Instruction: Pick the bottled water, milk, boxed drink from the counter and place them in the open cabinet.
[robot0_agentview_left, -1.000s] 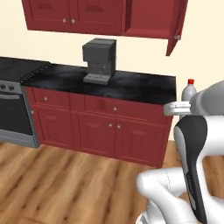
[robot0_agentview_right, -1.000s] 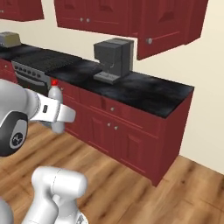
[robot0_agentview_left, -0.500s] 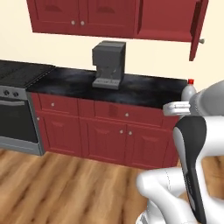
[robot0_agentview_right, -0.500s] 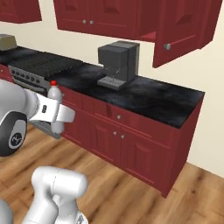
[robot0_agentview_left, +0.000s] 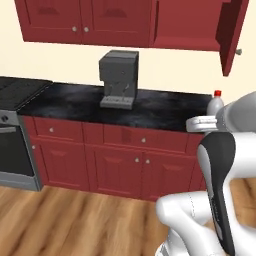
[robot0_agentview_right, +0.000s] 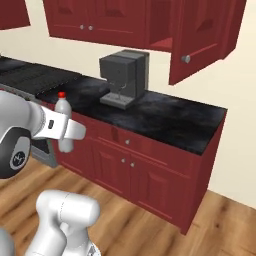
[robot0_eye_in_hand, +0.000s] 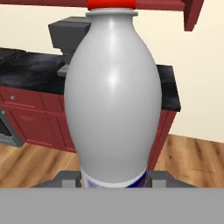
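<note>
The bottled water (robot0_eye_in_hand: 111, 96), a slim whitish plastic bottle with a red cap and a blue band near its base, stood upright between the two dark fingertips of the gripper (robot0_eye_in_hand: 113, 178). The gripper was closed on the lower part of the bottle, one finger on each side, so the bottle was held in the air and not on any surface.

In the left base view the bottled water (robot0_agentview_left: 215, 104) showed only its neck and red cap above the white hand of the arm, in front of the right end of the counter (robot0_agentview_left: 165, 107), a glossy black marbled stone top over red base cabinets. In the right base view the bottle (robot0_agentview_right: 63, 119) was held by the gripper (robot0_agentview_right: 66, 135) in front of the left part of the counter (robot0_agentview_right: 170, 112), well apart from its top.

A dark grey coffee machine (robot0_agentview_left: 119, 78) stood on the counter against the cream wall. Above it and to the right was the open cabinet (robot0_agentview_right: 162, 30), a dark red wooden wall cabinet; its door (robot0_agentview_right: 205, 35) with a round knob was swung outward. A grey oven (robot0_agentview_left: 12, 145) stood at the left end of the counter.
</note>
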